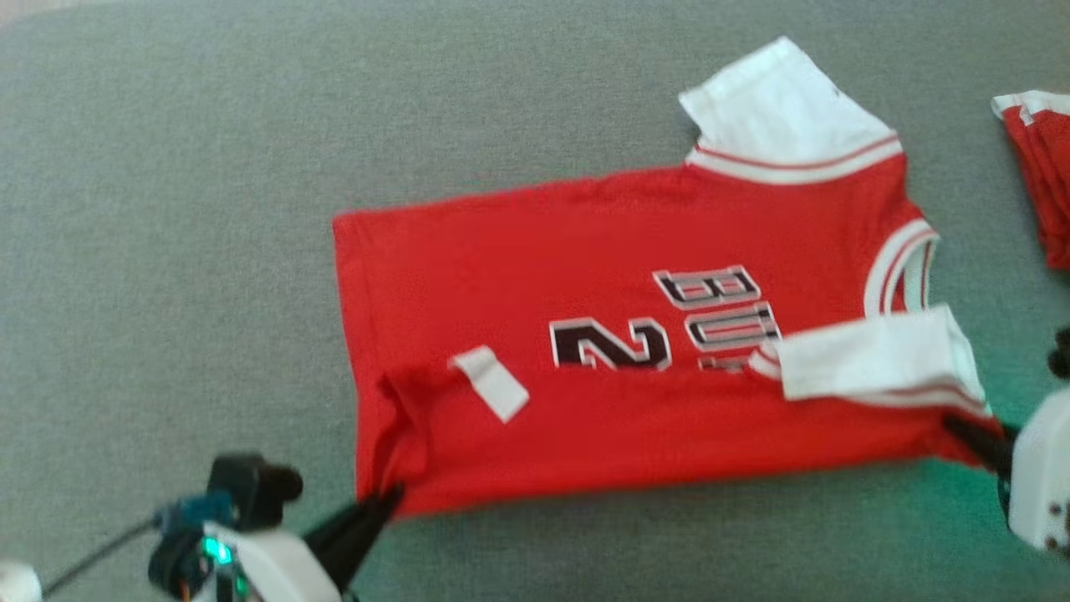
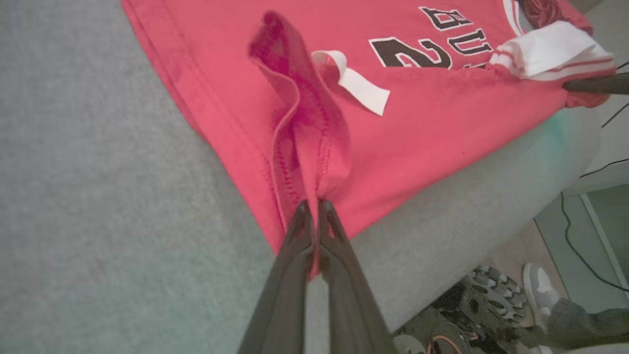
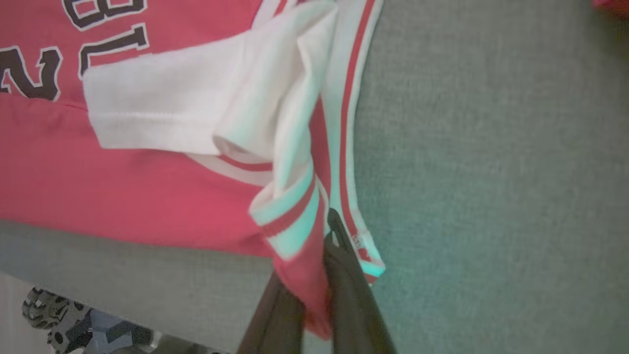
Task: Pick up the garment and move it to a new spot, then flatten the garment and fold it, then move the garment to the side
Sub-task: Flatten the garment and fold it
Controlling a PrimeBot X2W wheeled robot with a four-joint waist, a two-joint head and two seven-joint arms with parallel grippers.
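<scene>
While the left tool (image 2: 312, 209) pinches the hem corner of the garment (image 1: 585, 276) and the right tool (image 3: 334, 223) pinches its near shoulder, the garment lies spread on the grey desk (image 1: 167, 251).
The left tool's tips are pressed together on a ridge of red hem that puckers upward. The right tool's tips are clamped on red cloth at the striped armhole trim, beside a folded-in white sleeve (image 1: 869, 355). The garment is a red jersey lying sideways, hem to the robot's left, with a black, white-edged "2" (image 1: 610, 343), partial lettering, a white tag (image 1: 493, 383) flipped onto the red, and a second white sleeve (image 1: 782, 104) at the far side. Another red-and-white piece (image 1: 1041, 167) lies well apart.
</scene>
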